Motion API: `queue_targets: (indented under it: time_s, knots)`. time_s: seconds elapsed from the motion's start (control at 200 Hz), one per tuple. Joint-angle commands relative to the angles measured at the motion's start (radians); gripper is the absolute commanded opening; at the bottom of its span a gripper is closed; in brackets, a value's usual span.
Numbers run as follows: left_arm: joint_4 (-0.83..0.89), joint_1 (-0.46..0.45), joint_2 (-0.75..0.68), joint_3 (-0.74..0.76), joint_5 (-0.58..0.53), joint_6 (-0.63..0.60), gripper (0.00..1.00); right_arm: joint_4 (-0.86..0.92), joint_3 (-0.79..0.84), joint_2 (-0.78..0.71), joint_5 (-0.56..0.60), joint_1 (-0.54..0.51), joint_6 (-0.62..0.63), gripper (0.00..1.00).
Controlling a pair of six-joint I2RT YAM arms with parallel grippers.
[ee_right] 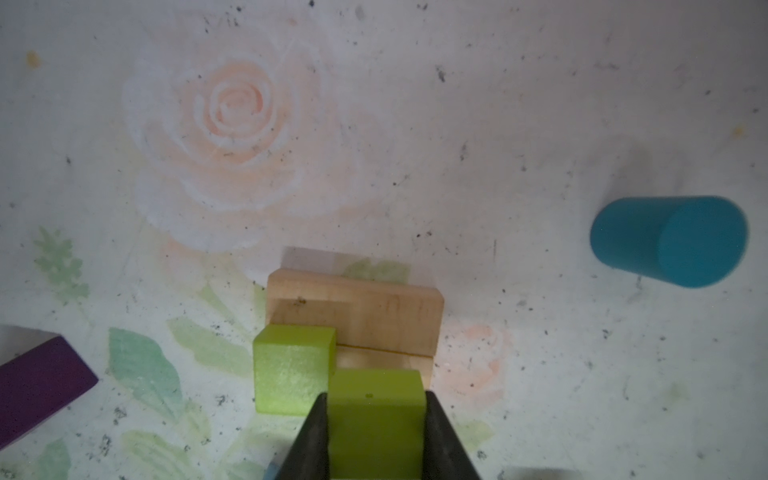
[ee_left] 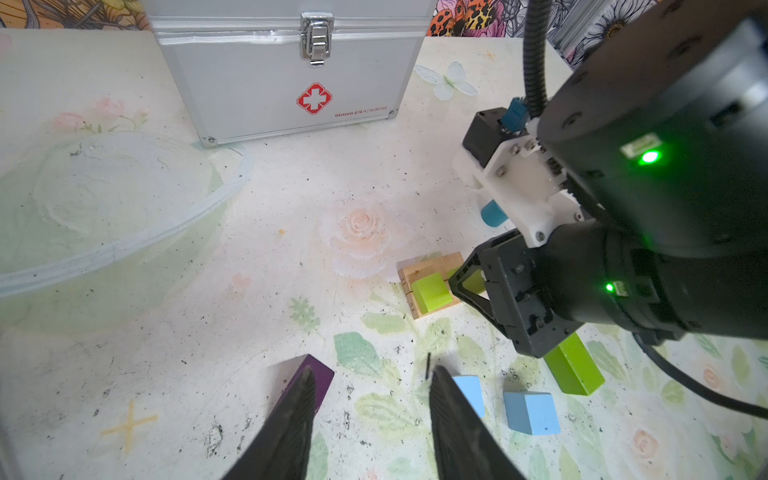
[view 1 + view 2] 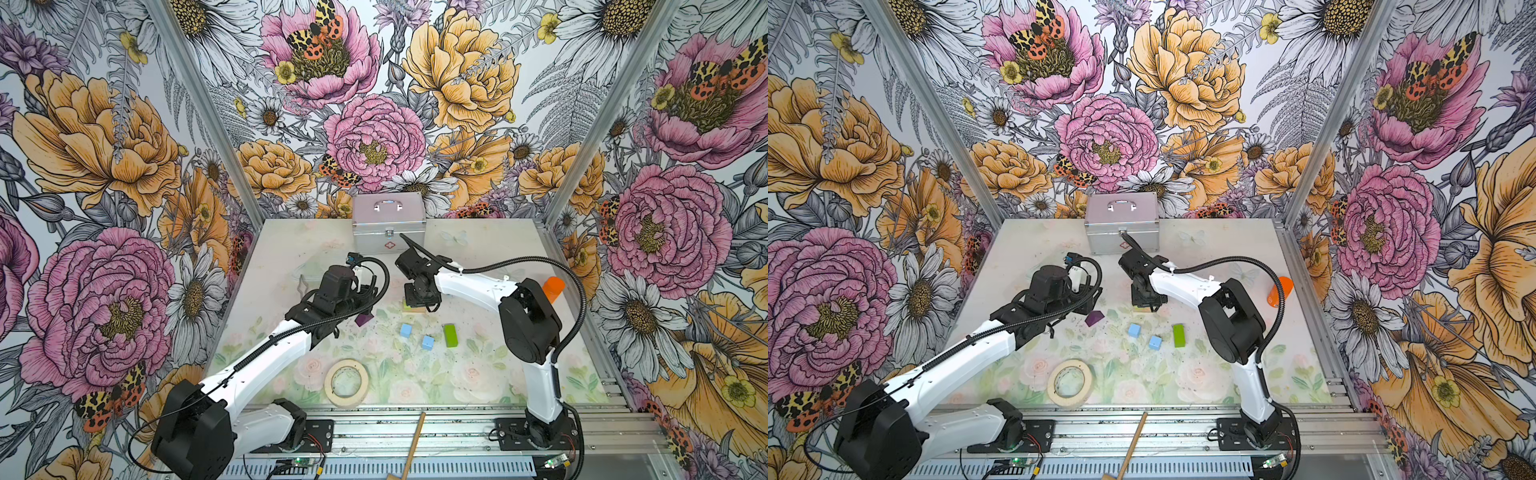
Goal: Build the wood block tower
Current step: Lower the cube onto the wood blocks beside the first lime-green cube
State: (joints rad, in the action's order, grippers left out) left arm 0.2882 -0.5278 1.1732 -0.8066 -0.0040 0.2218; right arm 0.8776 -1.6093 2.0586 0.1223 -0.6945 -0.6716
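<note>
Two plain tan bars [image 1: 374, 316] lie side by side on the mat, with a lime-green block [image 1: 291, 370] resting on them. My right gripper [image 1: 376, 399] is shut on a second lime-green block [image 1: 376, 419], held right beside the first over the bars; whether it rests on them I cannot tell. A teal cylinder [image 1: 669, 241] stands apart on its end. My left gripper [image 2: 372, 372] is open and empty above the mat, between the purple roof-shaped block [image 2: 322, 376] and a light-blue cube [image 2: 471, 390]. Another light-blue cube [image 2: 530, 411] and a long lime-green block [image 3: 450, 335] lie nearby.
A silver first-aid case [image 3: 388, 224] stands at the back of the table. A clear plastic bowl [image 2: 104, 232] sits to the left, and an orange container [image 3: 553, 289] at the right edge. A beige tape roll [image 3: 347, 382] lies near the front, beside a wooden stick [image 3: 413, 444].
</note>
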Motion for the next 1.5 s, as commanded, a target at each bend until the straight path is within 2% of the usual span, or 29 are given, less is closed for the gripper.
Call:
queue_targets:
  time_s: [0.0,0.776,1.131,1.491]
  knots:
    - [-0.003,0.007,0.005,0.01,-0.014,0.002,0.47,-0.014,-0.024,0.023,0.002,0.009,0.0,0.11]
    - [-0.003,0.008,0.003,0.01,-0.011,0.0,0.46,-0.014,-0.037,0.033,-0.006,0.018,-0.001,0.34]
    - [-0.003,0.006,-0.002,0.012,-0.011,0.0,0.46,-0.014,-0.034,0.033,-0.008,0.021,-0.002,0.4]
    - [-0.001,0.007,-0.007,0.012,-0.014,-0.001,0.47,-0.012,-0.028,0.003,-0.004,0.025,-0.008,0.42]
